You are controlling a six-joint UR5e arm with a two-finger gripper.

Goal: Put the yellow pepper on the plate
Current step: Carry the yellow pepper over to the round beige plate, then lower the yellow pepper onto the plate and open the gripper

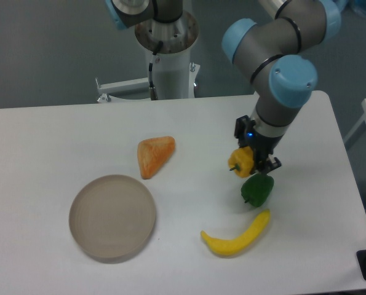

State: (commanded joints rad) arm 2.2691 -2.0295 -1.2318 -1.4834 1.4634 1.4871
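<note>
The yellow pepper (242, 161) is small, chunky and yellow-orange. It is held in my gripper (251, 161) at the right of the table, lifted well above the white surface and the green pepper. The gripper is shut on it, with dark fingers on either side. The plate (112, 216) is a round beige-grey dish lying at the front left of the table, far to the left of the gripper, with nothing on it.
A green pepper (257, 190) lies right below the gripper. A long yellow banana (237, 235) lies in front of it. An orange wedge-shaped toy (154, 155) lies between the gripper and the plate. The arm's base (168, 55) stands behind the table.
</note>
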